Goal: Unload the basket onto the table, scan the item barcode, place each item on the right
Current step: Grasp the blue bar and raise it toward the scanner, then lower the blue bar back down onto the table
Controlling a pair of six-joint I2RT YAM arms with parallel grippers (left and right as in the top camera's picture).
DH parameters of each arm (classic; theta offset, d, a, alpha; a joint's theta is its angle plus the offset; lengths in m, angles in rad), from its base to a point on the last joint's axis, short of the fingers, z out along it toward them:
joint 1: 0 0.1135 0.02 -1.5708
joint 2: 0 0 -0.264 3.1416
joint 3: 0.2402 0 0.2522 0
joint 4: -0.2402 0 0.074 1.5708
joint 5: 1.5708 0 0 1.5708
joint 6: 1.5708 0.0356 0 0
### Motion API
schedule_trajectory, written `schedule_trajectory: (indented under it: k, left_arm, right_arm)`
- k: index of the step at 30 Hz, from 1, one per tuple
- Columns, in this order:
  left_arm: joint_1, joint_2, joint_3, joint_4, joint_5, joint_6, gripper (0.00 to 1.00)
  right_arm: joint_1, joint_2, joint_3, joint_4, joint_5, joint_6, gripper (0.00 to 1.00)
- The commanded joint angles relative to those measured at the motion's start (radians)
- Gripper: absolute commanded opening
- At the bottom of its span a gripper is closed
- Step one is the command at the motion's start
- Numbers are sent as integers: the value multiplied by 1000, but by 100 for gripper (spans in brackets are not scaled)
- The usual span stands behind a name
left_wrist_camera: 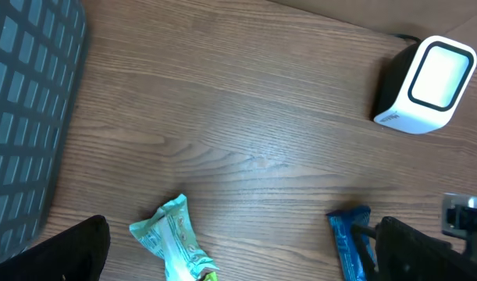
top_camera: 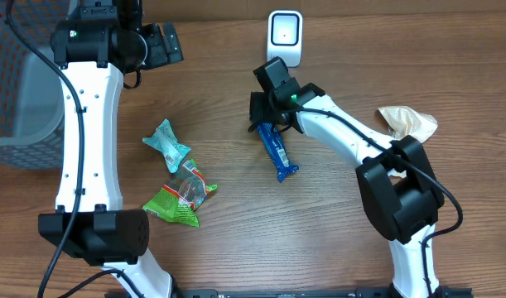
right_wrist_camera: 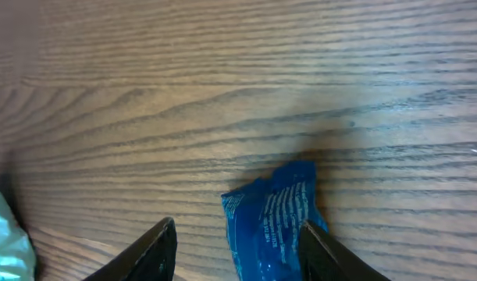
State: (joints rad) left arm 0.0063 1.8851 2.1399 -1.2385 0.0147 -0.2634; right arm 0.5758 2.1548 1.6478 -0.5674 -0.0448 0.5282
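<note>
While the blue snack bar (top_camera: 279,156) is lying on the table (top_camera: 236,248), its long axis pointing roughly to the scanner (top_camera: 284,35), the right gripper (right_wrist_camera: 238,234) is straddling its scanner-side end, jaws parted, gripping nothing.

Between the right gripper's (right_wrist_camera: 238,226) fingers the blue wrapper (right_wrist_camera: 273,218) runs off the bottom edge, its near end cut away. From overhead, its top end is buried beneath that gripper, fingers hidden too.

Bright, even light from above, soft shadows on the table (top_camera: 319,240), right wrist view slightly blurred
</note>
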Motion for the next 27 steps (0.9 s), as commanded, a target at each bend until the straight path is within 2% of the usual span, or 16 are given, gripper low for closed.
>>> schedule_trajectory:
  k: [1, 9, 13, 17, 22, 27]
  left_arm:
    - [-6, 11, 22, 1, 8, -14, 100]
    - [-6, 11, 22, 1, 8, -14, 100]
    - [-6, 11, 22, 1, 8, -14, 100]
    - [-6, 11, 22, 1, 8, -14, 100]
    - [-6, 11, 22, 1, 8, -14, 100]
    - [-6, 11, 22, 1, 8, -14, 100]
  right_arm:
    - [-2, 15, -6, 10, -13, -40, 51]
    - [-6, 67, -6, 10, -26, -40, 51]
    - [-4, 73, -3, 10, -115, -40, 50]
    - [-3, 72, 11, -6, -283, -100, 47]
    - [-2, 65, 40, -153, -429, -190, 43]
    - [-5, 11, 69, -413, -400, -307, 47]
